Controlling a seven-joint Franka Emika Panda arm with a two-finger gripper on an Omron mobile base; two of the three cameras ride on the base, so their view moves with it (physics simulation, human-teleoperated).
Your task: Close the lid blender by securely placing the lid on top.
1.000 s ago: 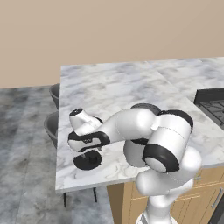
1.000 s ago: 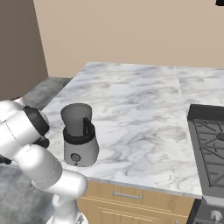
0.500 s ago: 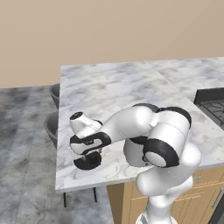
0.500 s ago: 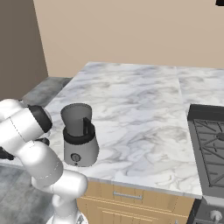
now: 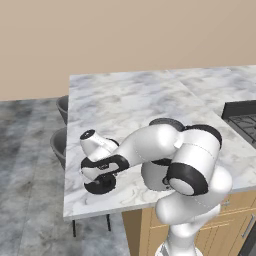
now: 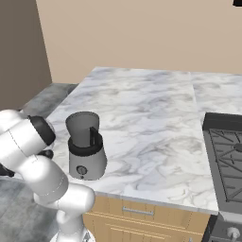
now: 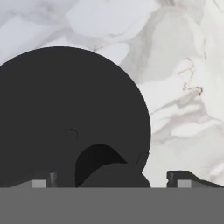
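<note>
Black disc first: we find the lid point(image 7: 65, 118) lying flat on the marble counter point(image 7: 183, 65), close under the hand camera, its raised centre block near the bottom of that view. In the left base view the lid point(image 5: 100, 186) sits near the counter's front left corner, directly below the wrist. The gripper point(image 7: 109, 181) hangs over it with jaws spread wide and the raised block between them; one dark fingertip shows at each side of the block, and we cannot tell whether either touches the disc.

The blender point(image 6: 85, 146) stands upright near the front edge of the counter point(image 6: 142, 123) in the right base view, its jar open at the top, handle turned toward the stove side.

We judge the step in hand to be the approach for the pick. The next move calls for centring the fingers on the block, closing firmly, lifting straight up, then carrying the lid level to the jar mouth and seating it squarely.
</note>
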